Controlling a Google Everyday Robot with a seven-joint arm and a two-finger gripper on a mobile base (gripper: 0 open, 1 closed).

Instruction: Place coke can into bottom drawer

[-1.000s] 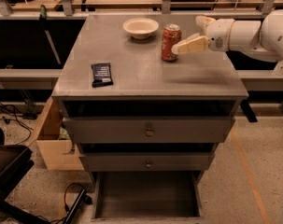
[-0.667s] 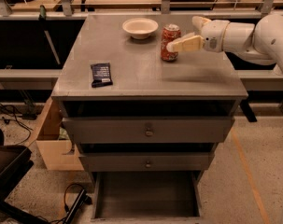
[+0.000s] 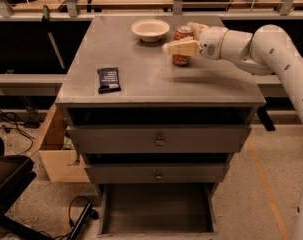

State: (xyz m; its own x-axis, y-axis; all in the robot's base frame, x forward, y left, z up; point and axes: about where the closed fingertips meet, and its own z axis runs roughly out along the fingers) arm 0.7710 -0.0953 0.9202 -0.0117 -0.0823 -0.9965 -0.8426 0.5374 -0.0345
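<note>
Right of the bowl (image 3: 150, 29), near the table's (image 3: 156, 86) rear edge, the gripper (image 3: 180, 38) was at the coke can (image 3: 182, 59), its grip impossible to tell; the bottom drawer (image 3: 156, 206) lay open below.

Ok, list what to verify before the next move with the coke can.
1. Tool at the coke can, rear right of the cabinet top: ok.
2. Grip secure: cannot tell.
3. Can upright: ok.
4. Bottom drawer pulled out: ok.
5. Bowl apart from the can, to its left: ok.
6. Black snack packet away from the can, front left: ok.
</note>
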